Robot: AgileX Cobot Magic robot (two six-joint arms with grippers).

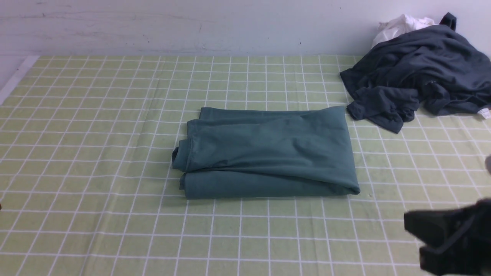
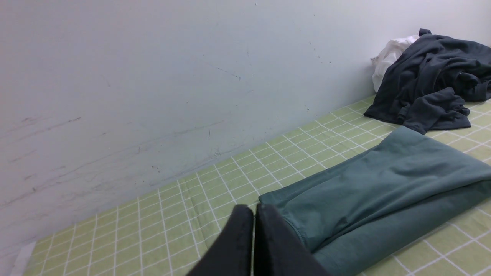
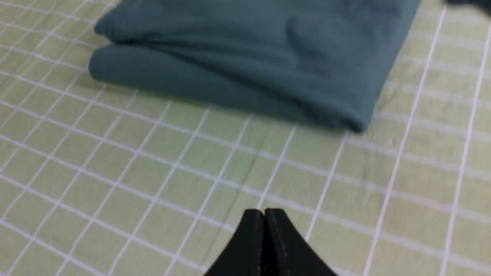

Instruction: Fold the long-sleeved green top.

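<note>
The green long-sleeved top (image 1: 268, 151) is seen folded at table centre. The dark garment (image 1: 418, 82) is heaped at 2 o'clock. Left gripper (image 2: 254, 214) and right gripper (image 3: 264, 214) are pressed closed, empty.

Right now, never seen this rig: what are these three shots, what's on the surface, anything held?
It is a robot with two arms, each ending in a two-fingered gripper. One picture looks forward from between the arms; the other two come from cameras on each wrist.

On the green checked tablecloth lies the teal-green long-sleeved cotton top, already folded into a neat rectangle. At the back on the robot's right sits a crumpled dark charcoal-grey garment with a small white cloth behind it.

The left gripper and the right gripper are both shut and empty, neither touching the top. The right one hangs over bare tablecloth in front of the top.
</note>
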